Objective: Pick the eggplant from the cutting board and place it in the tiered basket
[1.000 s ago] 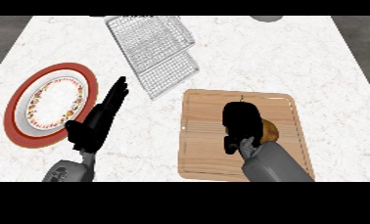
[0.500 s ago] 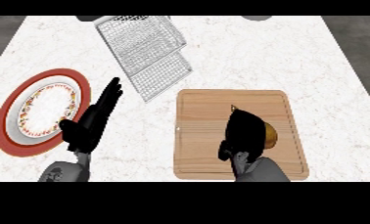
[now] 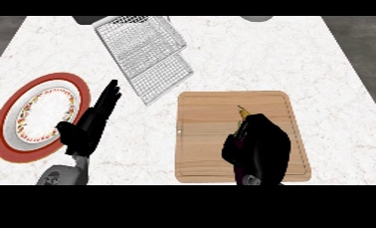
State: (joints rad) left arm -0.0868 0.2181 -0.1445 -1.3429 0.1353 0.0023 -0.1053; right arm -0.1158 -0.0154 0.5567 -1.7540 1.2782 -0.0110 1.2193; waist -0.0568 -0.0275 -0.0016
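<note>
right hand (image 3: pixel 258 148) is curled over the eggplant (image 3: pixel 240 131) on the board (image 3: pixel 202 122); only its stem tip and a dark sliver are seen at the hand's 11 o'clock. basket (image 3: pixel 147 55) sits at 11 o'clock from the board. left hand (image 3: pixel 89 125) is held open, fingers straight, empty, beside the plate (image 3: pixel 44 117).

- Counter (image 3: pixel 242 57): white marble w/ faint grey veins; fills most of view.
- Beyond counter's L & R edges: dark grey floor strips at the upper corners.
- Plate (image 3: pixel 22 147), red rim w/ patterned inner ring: on counter nr its L edge.
- Two dark grey round objs, cut off at counter's far edge: one far-L (image 3: pixel 92 20), one far-R (image 3: pixel 257 18); type unclear.
- Light: even, no strong shadows on counter.
</note>
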